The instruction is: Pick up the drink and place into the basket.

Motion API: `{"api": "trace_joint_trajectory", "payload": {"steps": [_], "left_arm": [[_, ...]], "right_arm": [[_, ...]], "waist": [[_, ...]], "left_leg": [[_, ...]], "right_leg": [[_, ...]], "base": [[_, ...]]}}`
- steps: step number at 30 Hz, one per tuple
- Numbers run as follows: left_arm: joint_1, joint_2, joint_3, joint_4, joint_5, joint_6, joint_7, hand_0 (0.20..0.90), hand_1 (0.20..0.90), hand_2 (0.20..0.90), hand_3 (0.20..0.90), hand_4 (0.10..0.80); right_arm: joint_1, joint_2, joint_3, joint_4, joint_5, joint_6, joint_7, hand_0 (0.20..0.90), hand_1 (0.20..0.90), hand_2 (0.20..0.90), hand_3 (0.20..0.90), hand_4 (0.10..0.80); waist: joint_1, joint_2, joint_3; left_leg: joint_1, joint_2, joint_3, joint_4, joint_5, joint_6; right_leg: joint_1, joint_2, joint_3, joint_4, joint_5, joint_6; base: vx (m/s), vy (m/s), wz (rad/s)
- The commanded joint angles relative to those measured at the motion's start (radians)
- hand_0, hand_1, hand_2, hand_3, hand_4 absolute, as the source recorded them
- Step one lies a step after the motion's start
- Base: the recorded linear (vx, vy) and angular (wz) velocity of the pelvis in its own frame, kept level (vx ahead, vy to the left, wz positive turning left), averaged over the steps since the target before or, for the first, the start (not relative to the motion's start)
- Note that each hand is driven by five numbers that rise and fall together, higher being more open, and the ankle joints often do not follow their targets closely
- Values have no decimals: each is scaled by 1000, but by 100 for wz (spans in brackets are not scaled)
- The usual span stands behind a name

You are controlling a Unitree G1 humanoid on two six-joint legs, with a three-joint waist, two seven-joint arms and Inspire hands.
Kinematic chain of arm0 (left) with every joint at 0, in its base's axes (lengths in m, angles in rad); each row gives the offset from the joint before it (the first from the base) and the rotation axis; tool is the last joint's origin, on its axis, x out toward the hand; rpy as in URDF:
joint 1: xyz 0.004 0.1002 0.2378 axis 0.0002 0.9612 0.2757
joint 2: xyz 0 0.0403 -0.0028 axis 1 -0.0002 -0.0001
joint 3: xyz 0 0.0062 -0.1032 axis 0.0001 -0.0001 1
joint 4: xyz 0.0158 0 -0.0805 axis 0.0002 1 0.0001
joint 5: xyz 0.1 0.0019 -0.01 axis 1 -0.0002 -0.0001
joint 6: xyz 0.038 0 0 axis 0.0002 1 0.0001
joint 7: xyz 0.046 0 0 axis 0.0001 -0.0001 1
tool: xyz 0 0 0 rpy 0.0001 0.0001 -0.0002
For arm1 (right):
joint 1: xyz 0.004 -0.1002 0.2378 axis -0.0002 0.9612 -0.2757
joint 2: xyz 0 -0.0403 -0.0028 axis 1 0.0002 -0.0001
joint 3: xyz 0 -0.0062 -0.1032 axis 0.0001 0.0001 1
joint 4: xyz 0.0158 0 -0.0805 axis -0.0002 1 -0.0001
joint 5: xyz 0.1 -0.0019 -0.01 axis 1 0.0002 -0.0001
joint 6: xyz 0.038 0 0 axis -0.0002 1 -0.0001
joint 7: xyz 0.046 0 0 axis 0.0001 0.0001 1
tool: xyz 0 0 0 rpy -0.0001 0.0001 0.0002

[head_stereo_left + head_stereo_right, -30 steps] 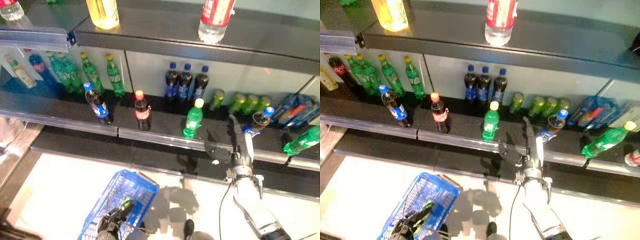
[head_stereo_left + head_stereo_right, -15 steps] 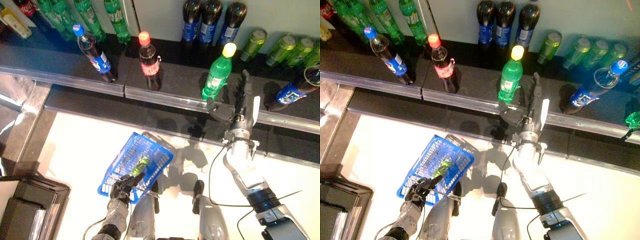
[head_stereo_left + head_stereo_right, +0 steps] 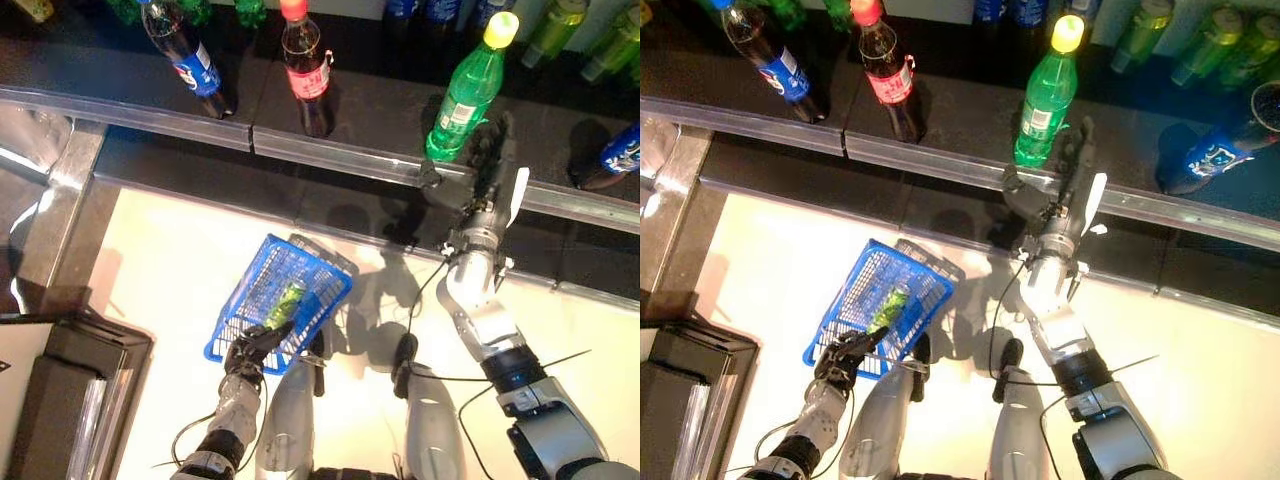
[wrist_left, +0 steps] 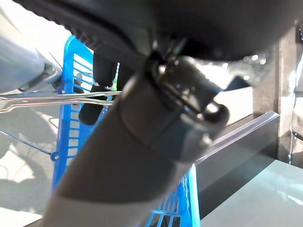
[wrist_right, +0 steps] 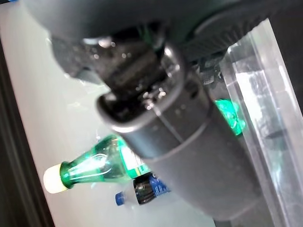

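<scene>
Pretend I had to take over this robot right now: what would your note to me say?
Left hand: curled round the handle of the blue basket, held low over the floor.
Right hand: open, fingers straight, at the shelf edge right beside the green bottle with the yellow cap; not gripping it.
Done: one green drink already lies in the basket.
Still to do: close on the green bottle, lift it off the shelf, place it into the basket.

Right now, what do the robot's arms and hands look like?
Both arms are silver-grey and smooth, with rounded shells and a darker band partway along. Each ends in a dark hand with fingers: the left hand is all black, and the right hand carries a white cover on its back.
</scene>
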Motion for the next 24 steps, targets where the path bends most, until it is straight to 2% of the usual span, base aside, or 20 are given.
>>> {"api": "trace_joint_trajectory", "payload": {"steps": [1,13,23,24], "left_arm": [[151,47,-64,-8,11,-7,14,300,300,300,200,100],[130,61,-91,-60,-13,-10,16,300,300,300,200,100],[151,77,-93,-87,-26,-19,-9,300,300,300,200,100],[152,78,-95,-89,-27,-19,-9,300,300,300,200,100]], "right_arm": [[-164,-36,-78,-80,-1,-57,-35,900,900,900,900,800],[-301,-86,-110,-3,16,-44,-100,900,900,900,900,800],[-348,-116,-135,40,124,-60,-70,900,900,900,900,800],[-355,-118,-136,41,132,-57,-64,667,667,667,628,528]], "waist": [[13,-17,-5],[37,-15,-5],[52,-20,-5],[54,-19,-5]], "left_leg": [[-69,11,-48,45,107,-32],[-130,-4,-45,48,79,-15],[-161,-11,-50,93,52,-4],[-164,-12,-52,95,51,-3]], "right_leg": [[33,-19,39,-49,25,1],[-44,-16,37,-25,27,7],[-71,-21,35,17,13,3],[-74,-22,36,20,12,2]], "base": [[0,0,0],[1,-2,2],[13,-3,4],[11,6,4]]}}
